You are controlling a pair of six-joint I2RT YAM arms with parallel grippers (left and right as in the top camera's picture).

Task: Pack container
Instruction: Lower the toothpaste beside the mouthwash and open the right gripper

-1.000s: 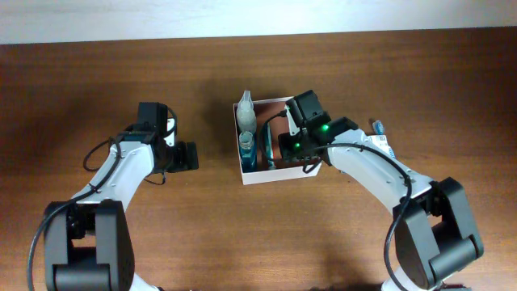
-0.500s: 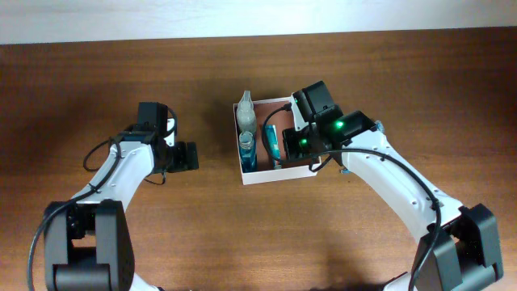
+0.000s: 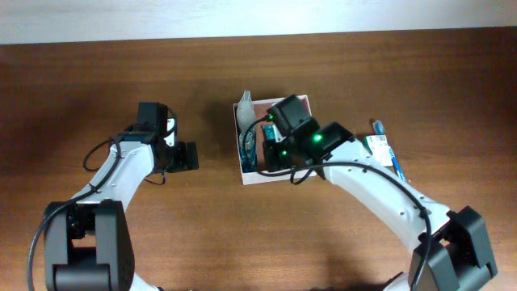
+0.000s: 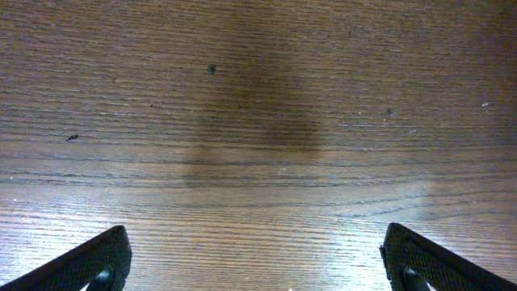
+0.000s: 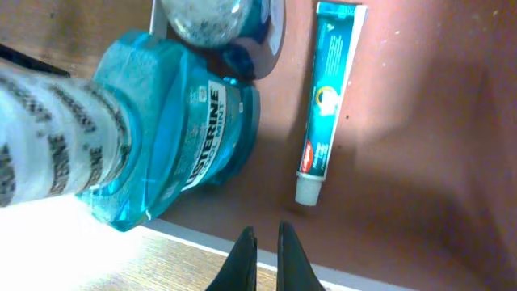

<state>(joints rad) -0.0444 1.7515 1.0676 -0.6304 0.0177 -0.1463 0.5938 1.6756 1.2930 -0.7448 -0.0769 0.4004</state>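
Observation:
The container [image 3: 300, 100] is a shallow white-walled box with a reddish-brown floor [image 5: 404, 162], mid-table. Inside it stand a teal mouthwash bottle [image 5: 174, 129] and a pale speckled bottle [image 5: 48, 137], while a teal toothpaste tube [image 5: 327, 97] lies flat on the floor. My right gripper [image 5: 266, 259] hovers over the container's near wall, shut, with nothing between its fingers. In the overhead view the right arm [image 3: 311, 141] covers much of the box. My left gripper [image 3: 187, 156] rests well left of the container, open over bare wood [image 4: 258, 121].
A blue toothbrush [image 3: 388, 150] and a small white packet [image 3: 376, 144] lie on the table to the right of the container. The brown wooden table [image 3: 97, 73] runs to a pale edge at the back.
My right gripper has closed from partly open and the right arm has swung left across the container, uncovering the toothbrush on the right. The left arm has not moved.

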